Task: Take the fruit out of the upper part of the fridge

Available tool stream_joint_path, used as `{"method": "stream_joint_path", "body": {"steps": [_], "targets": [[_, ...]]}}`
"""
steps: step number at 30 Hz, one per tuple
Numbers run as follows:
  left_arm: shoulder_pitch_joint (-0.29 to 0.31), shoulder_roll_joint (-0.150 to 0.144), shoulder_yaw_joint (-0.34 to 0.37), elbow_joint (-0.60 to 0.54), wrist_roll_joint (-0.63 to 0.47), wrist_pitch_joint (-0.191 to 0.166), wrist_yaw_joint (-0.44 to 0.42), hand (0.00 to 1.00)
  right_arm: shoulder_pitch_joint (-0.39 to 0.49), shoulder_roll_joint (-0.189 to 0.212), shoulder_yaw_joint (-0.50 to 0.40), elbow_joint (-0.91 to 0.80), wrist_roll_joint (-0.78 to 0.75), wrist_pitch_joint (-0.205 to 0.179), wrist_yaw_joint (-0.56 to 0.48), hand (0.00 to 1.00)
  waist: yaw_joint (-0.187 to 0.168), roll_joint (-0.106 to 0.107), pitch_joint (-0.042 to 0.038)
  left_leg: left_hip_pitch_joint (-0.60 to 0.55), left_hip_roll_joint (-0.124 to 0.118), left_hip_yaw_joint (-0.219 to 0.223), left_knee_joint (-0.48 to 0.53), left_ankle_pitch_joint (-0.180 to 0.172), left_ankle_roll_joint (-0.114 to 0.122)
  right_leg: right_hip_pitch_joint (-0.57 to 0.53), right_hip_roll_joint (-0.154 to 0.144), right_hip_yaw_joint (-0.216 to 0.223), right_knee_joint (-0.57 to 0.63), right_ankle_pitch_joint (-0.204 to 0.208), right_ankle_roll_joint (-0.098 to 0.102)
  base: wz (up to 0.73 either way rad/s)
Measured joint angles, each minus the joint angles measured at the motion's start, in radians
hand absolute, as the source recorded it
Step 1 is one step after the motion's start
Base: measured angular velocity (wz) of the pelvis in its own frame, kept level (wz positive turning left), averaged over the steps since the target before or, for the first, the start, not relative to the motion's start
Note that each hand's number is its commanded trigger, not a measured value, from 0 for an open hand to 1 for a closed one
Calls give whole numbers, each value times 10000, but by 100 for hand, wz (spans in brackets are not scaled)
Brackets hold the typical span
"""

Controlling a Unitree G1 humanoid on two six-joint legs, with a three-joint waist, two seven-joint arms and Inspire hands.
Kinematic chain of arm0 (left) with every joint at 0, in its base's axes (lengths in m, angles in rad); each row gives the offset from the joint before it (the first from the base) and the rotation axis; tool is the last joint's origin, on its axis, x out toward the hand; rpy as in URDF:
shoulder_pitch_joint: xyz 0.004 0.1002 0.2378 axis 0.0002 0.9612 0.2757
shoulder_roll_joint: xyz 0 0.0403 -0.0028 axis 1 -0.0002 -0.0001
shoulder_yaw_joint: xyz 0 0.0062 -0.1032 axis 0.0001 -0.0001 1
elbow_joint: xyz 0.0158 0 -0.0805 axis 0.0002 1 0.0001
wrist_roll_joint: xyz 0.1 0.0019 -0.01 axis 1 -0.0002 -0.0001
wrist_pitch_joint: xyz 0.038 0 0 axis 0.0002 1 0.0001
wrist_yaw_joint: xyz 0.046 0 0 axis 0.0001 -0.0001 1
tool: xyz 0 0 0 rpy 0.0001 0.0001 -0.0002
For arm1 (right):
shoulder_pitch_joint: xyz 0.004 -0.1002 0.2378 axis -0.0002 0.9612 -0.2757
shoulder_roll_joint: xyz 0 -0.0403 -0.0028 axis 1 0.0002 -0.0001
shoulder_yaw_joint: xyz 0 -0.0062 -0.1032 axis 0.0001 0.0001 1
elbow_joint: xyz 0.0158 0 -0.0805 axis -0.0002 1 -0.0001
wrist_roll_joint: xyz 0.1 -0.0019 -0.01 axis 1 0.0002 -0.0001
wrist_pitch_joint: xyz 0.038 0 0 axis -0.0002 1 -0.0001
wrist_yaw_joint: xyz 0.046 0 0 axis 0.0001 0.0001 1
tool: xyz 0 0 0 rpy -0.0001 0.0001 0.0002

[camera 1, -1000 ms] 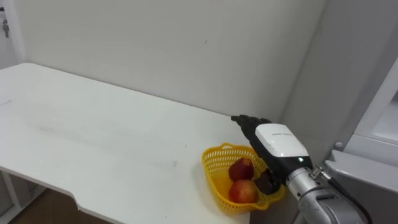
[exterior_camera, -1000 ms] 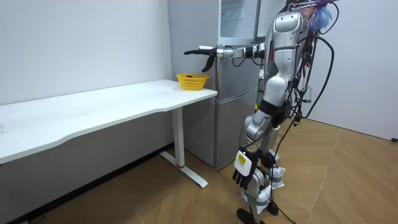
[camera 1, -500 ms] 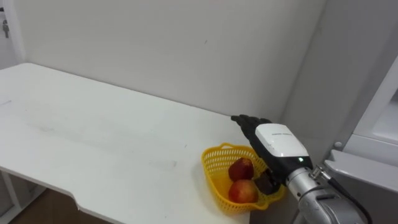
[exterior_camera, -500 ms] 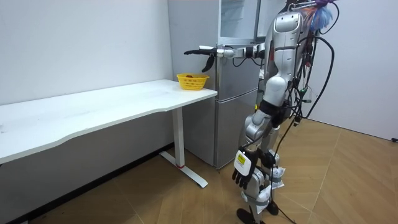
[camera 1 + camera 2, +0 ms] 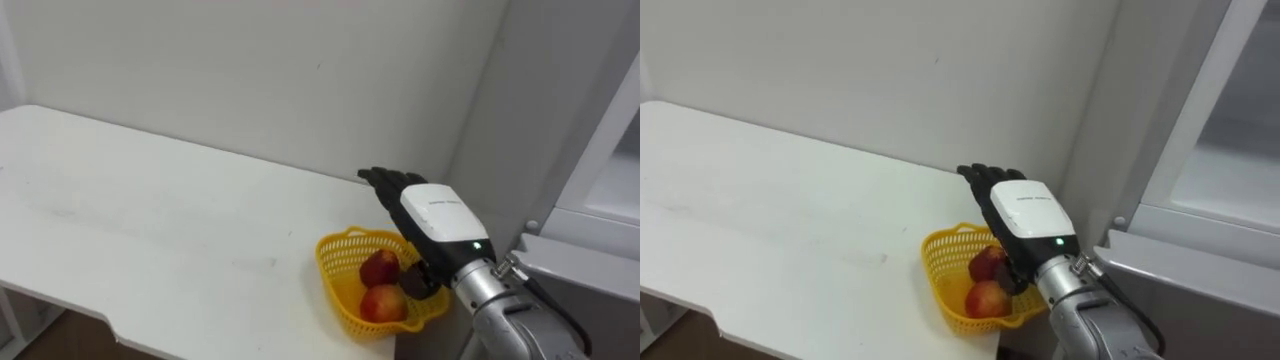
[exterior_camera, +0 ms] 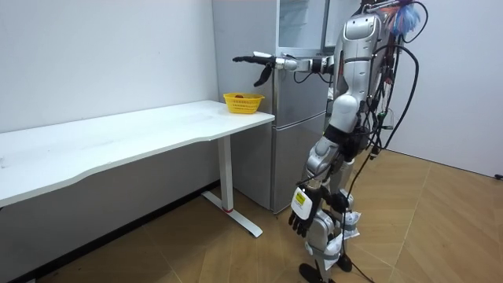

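Observation:
A yellow basket (image 5: 338, 252) sits at the right end of the white table (image 5: 150, 230), next to the fridge. Two red apples (image 5: 379, 268) lie in it, one behind the other. My right hand (image 5: 432, 215) hovers open above the basket's right side, palm down, fingers straight and pointing at the wall, holding nothing. In the room view this right hand (image 6: 255, 60) reaches out well above the basket (image 6: 244, 102). My left hand (image 6: 301, 222) hangs low beside my thigh, fingers relaxed. The upper fridge compartment (image 5: 1245, 150) stands open at my right.
I stand in front of the grey fridge (image 6: 299, 134), turned toward the table's end. A white wall (image 5: 250, 70) runs close behind the table. The fridge's lower top edge (image 5: 1200, 265) lies just right of my forearm. Wooden floor (image 6: 424, 236) stretches behind me.
My right hand has risen a little above the basket. The eye view has shifted slightly to the right. Basket and apples have not moved.

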Motion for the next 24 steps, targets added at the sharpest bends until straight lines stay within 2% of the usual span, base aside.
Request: {"method": "stream_joint_path", "body": {"steps": [4,5,7,10,11,12,14,16,20,24], "targets": [[47,-31,-8,13,1,-15,92,0,167,54,0,-1147,23,-186,-6,0,-90,197,-43,176,5,176,-14,14,18,60,0,169,1,4,8,-10],[101,-45,-3,13,0,-49,153,0,187,67,-4,-1449,11,-288,-12,0,-173,311,-24,193,9,235,-32,14,20,61,2,236,3,6,14,-12],[149,-83,5,12,1,-82,306,0,338,106,-125,-1952,60,-381,-129,0,-348,368,-26,179,10,258,-82,15,30,53,1,255,6,15,27,-4],[193,-346,11,42,-91,-80,700,0,1168,183,-301,-3122,748,-450,-401,0,-652,476,-179,198,15,360,-164,28,48,-7,8,371,25,21,35,-9],[196,-406,11,59,-102,-84,748,0,1328,260,-370,-3329,837,-456,-401,0,-701,499,-190,207,17,388,-168,31,51,-9,9,397,25,22,37,-16],[186,-517,11,96,-111,-100,832,0,1638,412,-538,-3731,1011,-476,-408,0,-779,555,-176,265,33,474,-184,32,52,-10,23,506,19,27,38,-17],[209,-613,-13,123,-104,-190,902,0,2204,438,-697,-4463,1329,-470,-443,0,-959,631,-158,354,46,544,-235,33,55,15,29,557,20,45,41,-17],[296,-647,-78,119,-103,-215,917,0,2735,457,-730,-5063,1480,-521,-453,0,-1100,708,-167,421,66,628,-274,33,57,46,58,675,21,45,41,-18],[317,-700,-80,115,-117,-301,1075,0,3882,850,-828,-5837,1727,-726,-424,0,-1393,851,-168,544,162,965,-423,16,33,49,148,911,29,83,11,-18],[325,-728,-88,118,-122,-452,1218,0,4642,863,-858,-6167,1748,-778,-318,0,-1621,985,-135,526,196,1175,-430,15,27,-107,177,1103,141,108,-30,-15]]}}
